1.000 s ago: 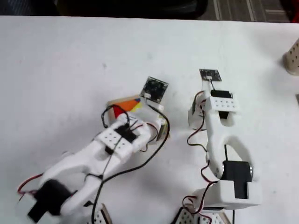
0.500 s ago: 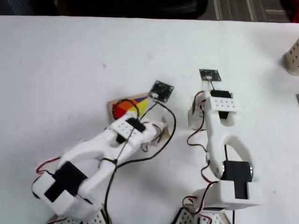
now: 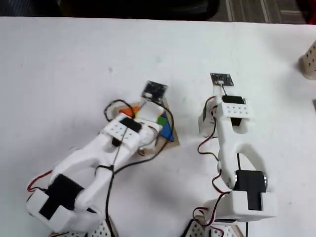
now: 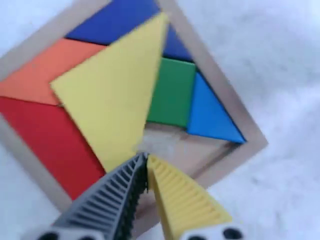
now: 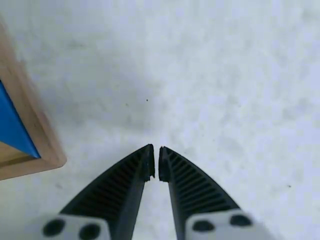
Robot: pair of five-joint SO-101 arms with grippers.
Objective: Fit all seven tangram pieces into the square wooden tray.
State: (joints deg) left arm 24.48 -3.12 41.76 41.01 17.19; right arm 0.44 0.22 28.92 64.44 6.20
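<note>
The square wooden tray (image 4: 227, 100) lies under my left gripper (image 4: 146, 159), which is shut on one corner of a yellow triangle (image 4: 110, 100). The triangle hangs tilted over the pieces lying in the tray: red (image 4: 45, 140), orange (image 4: 40, 75), dark blue (image 4: 110, 20), green (image 4: 172, 90) and a lighter blue triangle (image 4: 210, 115). A strip of bare tray floor (image 4: 190, 150) shows beside the green piece. From above, the left arm (image 3: 123, 133) covers much of the tray (image 3: 174, 138). My right gripper (image 5: 155, 162) is shut and holds nothing, over white table beside a tray corner (image 5: 35, 145).
The right arm (image 3: 229, 118) stands just right of the tray. A beige perforated object (image 3: 309, 59) sits at the table's far right edge. White table surface (image 3: 74, 64) stretches to the left and behind the tray.
The left arm's wrist has swung left and back over the tray, uncovering the green and blue pieces on the tray's right side. The right arm has not moved.
</note>
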